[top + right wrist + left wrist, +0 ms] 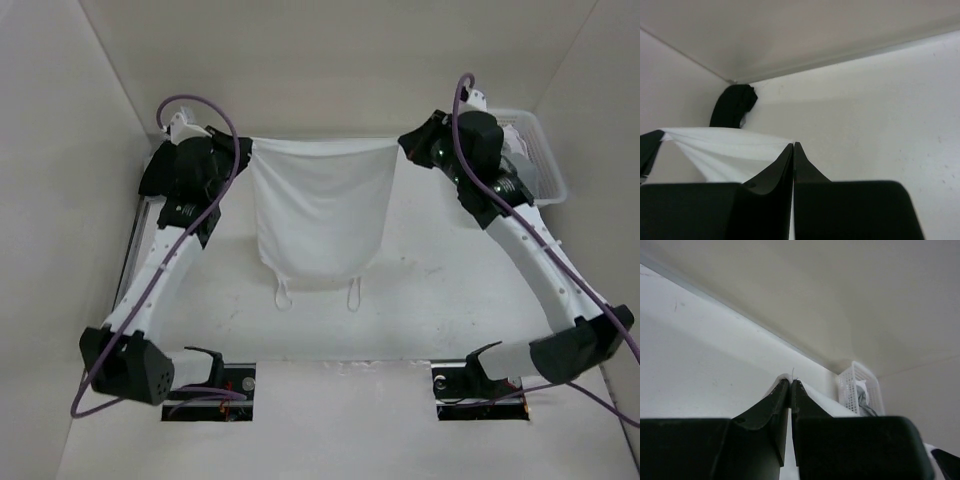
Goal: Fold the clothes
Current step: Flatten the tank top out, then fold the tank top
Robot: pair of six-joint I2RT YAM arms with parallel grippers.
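The clothes (320,210), a thin white top, hang stretched between my two grippers at the far middle of the table. The straight edge is up, and two narrow straps (283,297) dangle at the bottom by the table surface. My left gripper (250,143) is shut on the upper left corner. In the left wrist view a bit of white fabric (825,402) pokes out past the closed fingertips (790,382). My right gripper (400,143) is shut on the upper right corner. In the right wrist view the taut fabric (725,145) runs off to the left from the closed tips (793,146).
A white plastic basket (540,150) with grey garments stands in the far right corner, close behind the right arm; it also shows in the left wrist view (860,390). A black garment (733,106) lies in the far left corner. White walls enclose the table.
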